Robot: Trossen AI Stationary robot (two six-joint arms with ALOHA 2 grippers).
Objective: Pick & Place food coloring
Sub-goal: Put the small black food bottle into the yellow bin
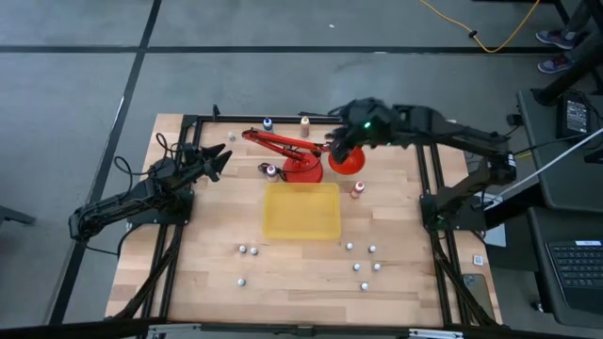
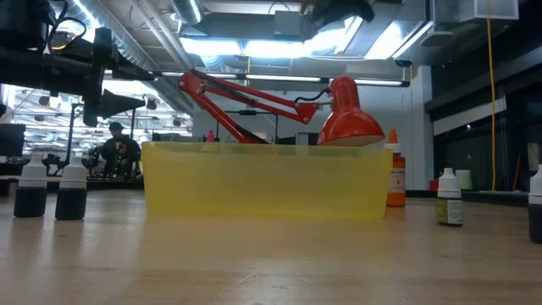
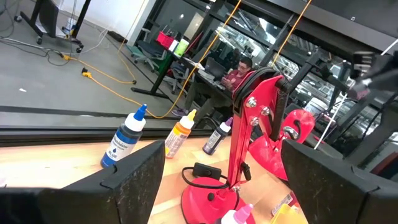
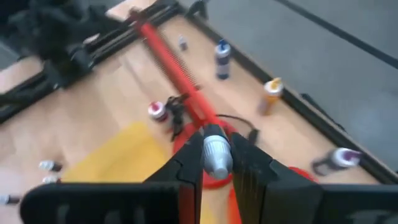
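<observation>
- The right gripper (image 4: pixel 216 163), fingers clamped on a white-capped food coloring bottle (image 4: pixel 217 154), hung above the red lamp (image 1: pixel 303 155).
- The left gripper (image 1: pixel 219 158) waited at the table's left, fingers apart.

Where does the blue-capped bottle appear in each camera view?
High view: blue-capped bottle at the table's far edge, behind the lamp arm.
Low view: cannot be made out.
Left wrist view: bottle beside the orange-capped bottle.
Right wrist view: bottle beyond the lamp arm.
Shared landmark: red lamp.
</observation>
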